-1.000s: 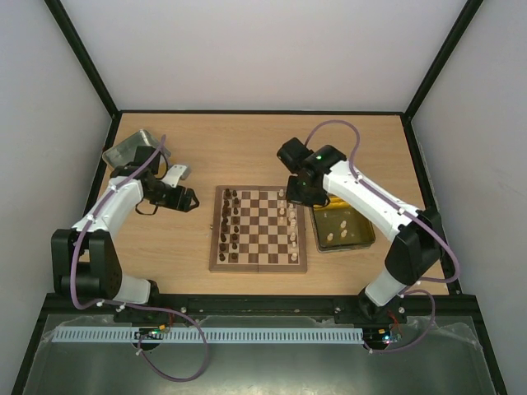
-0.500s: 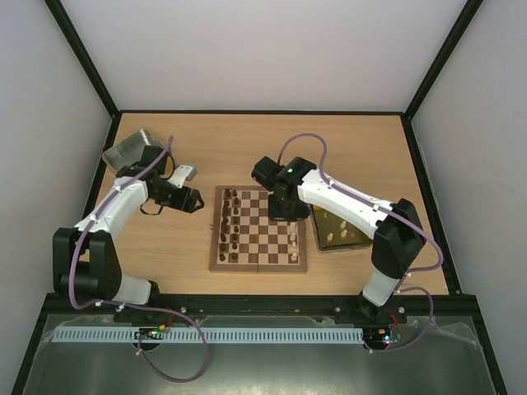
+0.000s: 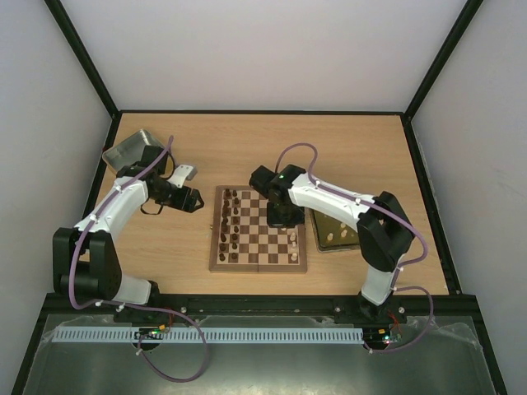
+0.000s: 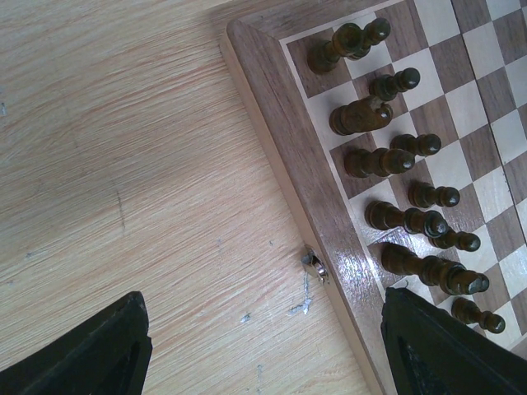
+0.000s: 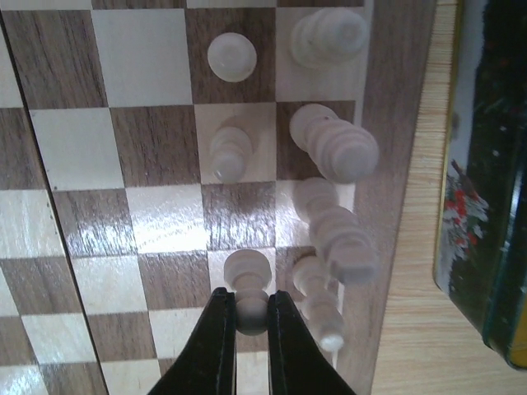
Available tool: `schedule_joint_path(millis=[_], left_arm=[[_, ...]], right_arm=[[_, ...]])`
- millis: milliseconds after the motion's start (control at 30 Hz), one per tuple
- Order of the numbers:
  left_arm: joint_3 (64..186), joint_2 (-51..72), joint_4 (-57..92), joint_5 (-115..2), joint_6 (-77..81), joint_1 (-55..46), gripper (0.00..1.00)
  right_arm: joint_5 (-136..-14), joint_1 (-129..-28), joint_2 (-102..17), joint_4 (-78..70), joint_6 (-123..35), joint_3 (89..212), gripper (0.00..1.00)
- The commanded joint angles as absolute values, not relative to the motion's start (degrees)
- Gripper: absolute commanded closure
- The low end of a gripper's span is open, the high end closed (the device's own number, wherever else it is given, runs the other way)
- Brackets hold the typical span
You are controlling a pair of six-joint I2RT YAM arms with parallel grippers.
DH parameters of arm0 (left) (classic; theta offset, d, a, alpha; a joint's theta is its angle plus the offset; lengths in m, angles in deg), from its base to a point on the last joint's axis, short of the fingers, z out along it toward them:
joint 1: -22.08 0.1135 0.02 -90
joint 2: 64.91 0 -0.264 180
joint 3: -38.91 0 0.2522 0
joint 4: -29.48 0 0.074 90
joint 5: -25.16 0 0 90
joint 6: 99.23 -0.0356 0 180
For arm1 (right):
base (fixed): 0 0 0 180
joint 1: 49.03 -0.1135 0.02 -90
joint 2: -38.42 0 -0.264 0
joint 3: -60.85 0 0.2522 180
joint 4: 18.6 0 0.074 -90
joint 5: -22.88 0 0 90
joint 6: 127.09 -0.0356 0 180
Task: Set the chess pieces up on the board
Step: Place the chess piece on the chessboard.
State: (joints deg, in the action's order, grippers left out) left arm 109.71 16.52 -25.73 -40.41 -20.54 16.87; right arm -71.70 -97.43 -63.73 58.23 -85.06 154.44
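The board [image 3: 257, 267] lies mid-table. Dark brown chess pieces [image 3: 231, 222] fill its two left columns, and pale cream ones [image 3: 293, 239] stand along its right side. My right gripper [image 3: 282, 216] hovers over the board's right part. In the right wrist view it [image 5: 249, 317] is shut and empty above a pale pawn [image 5: 247, 276], which stands on a light square beside the other pale pieces [image 5: 338, 148]. My left gripper [image 3: 196, 200] hangs open and empty [image 4: 263, 346] over bare table by the board's left border [image 4: 288, 123], near the dark pieces [image 4: 387, 160].
A yellow-sided tray [image 3: 339, 230] holding a few pale pieces sits against the board's right edge, and its dark wall [image 5: 486, 206] shows in the right wrist view. A silver tin [image 3: 130, 148] stands at the far left behind the left arm.
My right arm has swung left from the tray to over the board's right columns, carrying nothing. The left arm has hardly moved.
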Motion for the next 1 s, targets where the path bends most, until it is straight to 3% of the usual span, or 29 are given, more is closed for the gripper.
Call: schedule_joint_path(millis=[0,700,967], left_arm=[[109.0,17.0,-25.9,-40.3,-20.5,16.8,0.23],[109.0,16.9,-26.1,-39.4,-20.9,16.8,0.23],[108.8,17.1,-26.0,-38.9,-21.1,16.8,0.23]], right_arm=[[-71.3,-97.6,-66.5,55.9,-84.8,154.4,0.97],[-70.5,-97.5,-69.4,55.5,-84.7,154.9,0.95],[-69.9,-97.5,-69.3,56.2,-84.8,156.2,0.87]])
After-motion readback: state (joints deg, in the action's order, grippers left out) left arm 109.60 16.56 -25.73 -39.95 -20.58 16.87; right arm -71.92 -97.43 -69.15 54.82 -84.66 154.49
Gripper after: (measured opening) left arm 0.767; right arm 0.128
